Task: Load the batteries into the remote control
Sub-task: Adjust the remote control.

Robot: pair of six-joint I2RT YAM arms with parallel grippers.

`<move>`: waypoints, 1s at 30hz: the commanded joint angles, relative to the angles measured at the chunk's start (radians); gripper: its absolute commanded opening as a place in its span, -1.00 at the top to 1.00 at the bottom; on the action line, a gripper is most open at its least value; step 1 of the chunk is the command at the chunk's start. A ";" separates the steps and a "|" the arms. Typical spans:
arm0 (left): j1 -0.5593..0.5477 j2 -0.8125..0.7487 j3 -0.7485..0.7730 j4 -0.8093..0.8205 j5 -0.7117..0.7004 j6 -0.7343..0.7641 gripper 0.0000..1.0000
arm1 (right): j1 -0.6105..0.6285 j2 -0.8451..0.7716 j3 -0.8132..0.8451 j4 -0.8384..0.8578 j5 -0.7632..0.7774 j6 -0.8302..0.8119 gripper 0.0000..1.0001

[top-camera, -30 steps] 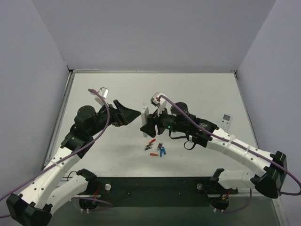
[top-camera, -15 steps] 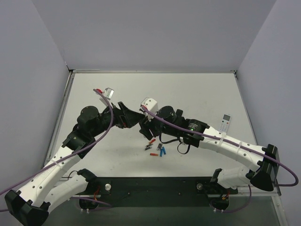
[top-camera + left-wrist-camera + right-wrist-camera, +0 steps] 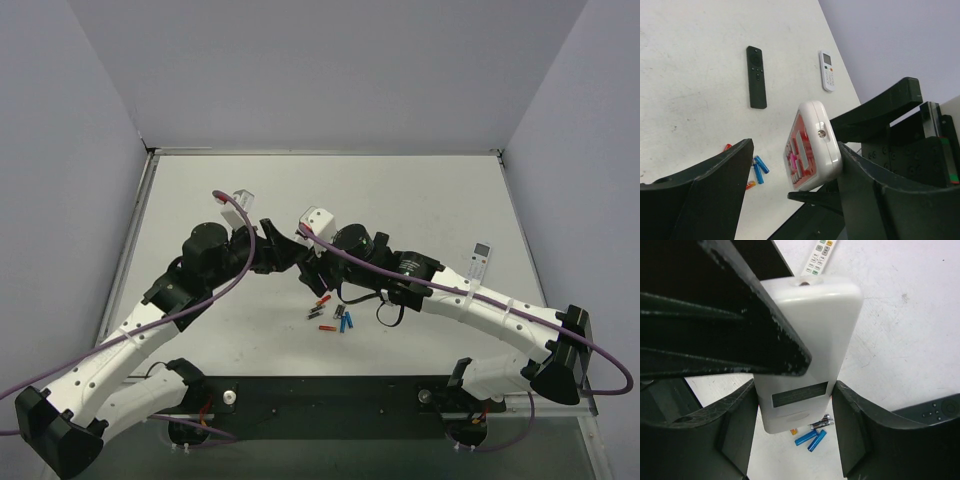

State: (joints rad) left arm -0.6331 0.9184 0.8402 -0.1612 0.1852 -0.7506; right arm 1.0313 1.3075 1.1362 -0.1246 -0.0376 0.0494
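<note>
The remote control [image 3: 802,345] is held above the table, its plain white back with the small dark rectangle facing the right wrist camera. My right gripper [image 3: 795,390] is shut on its sides. Its red button face [image 3: 799,150] shows in the left wrist view. My left gripper [image 3: 795,146] is open with its jaws on either side of the remote's end, and one finger [image 3: 867,185] is against its back. In the top view the two grippers, left [image 3: 288,250] and right [image 3: 312,264], meet at mid-table. The batteries [image 3: 331,316] lie loose below them, blue ones [image 3: 813,438] [image 3: 759,169] among them.
A slim white remote [image 3: 480,260] lies at the right of the table [image 3: 420,190]; it also shows in the left wrist view [image 3: 827,70]. A black remote [image 3: 756,76] lies near it. Grey walls close in the left, back and right sides.
My left gripper has moved right and closed the gap, so its open jaws now straddle the remote. My right wrist rolled over about half a second ago and has held still since.
</note>
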 commanded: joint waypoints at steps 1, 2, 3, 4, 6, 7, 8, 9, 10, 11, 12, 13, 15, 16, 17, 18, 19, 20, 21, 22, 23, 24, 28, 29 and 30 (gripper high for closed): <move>0.003 -0.016 0.025 -0.058 -0.131 0.033 -0.48 | 0.010 -0.013 0.042 0.039 0.018 -0.014 1.00; 0.004 -0.015 0.020 -0.063 -0.130 0.027 -0.47 | 0.010 -0.011 0.039 0.040 0.015 -0.014 1.00; 0.004 -0.010 0.016 -0.064 -0.128 0.019 -0.46 | 0.010 -0.014 0.040 0.042 0.012 -0.016 1.00; 0.006 -0.003 0.011 -0.058 -0.116 -0.002 -0.46 | 0.010 -0.017 0.037 0.043 0.005 -0.016 1.00; 0.010 -0.001 -0.022 -0.034 -0.098 -0.038 -0.46 | 0.012 -0.020 0.033 0.052 0.004 -0.016 1.00; 0.010 -0.007 -0.044 0.021 -0.069 -0.083 -0.45 | 0.013 -0.017 0.030 0.055 0.004 -0.016 1.00; 0.010 -0.010 -0.065 0.060 -0.052 -0.108 -0.45 | 0.016 -0.017 0.030 0.057 0.004 -0.016 1.00; 0.010 -0.013 -0.107 0.099 -0.035 -0.163 -0.46 | 0.016 -0.016 0.031 0.057 0.004 -0.016 1.00; 0.010 -0.015 -0.122 0.161 -0.009 -0.190 -0.46 | 0.018 -0.013 0.033 0.059 0.004 -0.014 1.00; 0.010 -0.015 -0.133 0.202 0.002 -0.211 -0.46 | 0.019 -0.010 0.036 0.059 0.004 -0.014 1.00; 0.010 -0.012 -0.150 0.224 0.010 -0.243 -0.45 | 0.024 -0.007 0.037 0.059 0.004 -0.016 1.00; 0.010 -0.006 -0.153 0.251 0.022 -0.256 -0.43 | 0.027 -0.002 0.039 0.059 0.005 -0.019 1.00; 0.010 0.000 -0.156 0.268 0.033 -0.274 -0.37 | 0.032 0.002 0.045 0.057 0.011 -0.020 1.00; 0.010 0.003 -0.156 0.275 0.036 -0.277 -0.30 | 0.033 0.006 0.046 0.059 0.015 -0.022 1.00; 0.010 0.002 -0.159 0.278 0.036 -0.277 -0.25 | 0.035 0.007 0.046 0.057 0.018 -0.023 1.00; 0.010 -0.003 -0.159 0.282 0.034 -0.283 -0.20 | 0.035 0.009 0.048 0.057 0.021 -0.026 1.00; 0.012 -0.010 -0.168 0.290 0.027 -0.286 -0.15 | 0.036 0.010 0.046 0.057 0.021 -0.029 1.00; 0.013 -0.015 -0.173 0.295 0.022 -0.292 -0.05 | 0.036 0.012 0.046 0.059 0.022 -0.029 1.00; 0.015 -0.021 -0.181 0.299 0.017 -0.306 0.01 | 0.036 0.013 0.042 0.057 0.024 -0.032 1.00; 0.018 -0.030 -0.185 0.310 0.013 -0.314 0.09 | 0.036 0.015 0.042 0.057 0.024 -0.033 1.00; 0.026 -0.035 -0.197 0.315 0.011 -0.322 0.22 | 0.036 0.016 0.040 0.060 0.024 -0.033 1.00; 0.027 -0.038 -0.204 0.318 0.011 -0.338 0.31 | 0.035 0.018 0.037 0.060 0.025 -0.034 1.00; 0.049 -0.053 -0.239 0.357 0.020 -0.374 0.82 | 0.036 0.015 0.033 0.071 0.025 -0.010 0.72; 0.053 -0.056 -0.248 0.367 0.020 -0.380 0.91 | 0.035 0.010 0.030 0.085 0.025 0.010 0.53; 0.067 -0.061 -0.269 0.376 0.020 -0.398 1.00 | 0.033 0.006 0.027 0.092 0.025 0.027 0.15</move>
State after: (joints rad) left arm -0.5983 0.8936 0.6041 0.0952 0.1963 -1.1168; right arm 1.0630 1.3384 1.1370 -0.1181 -0.0029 0.0002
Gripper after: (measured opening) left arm 0.360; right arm 0.510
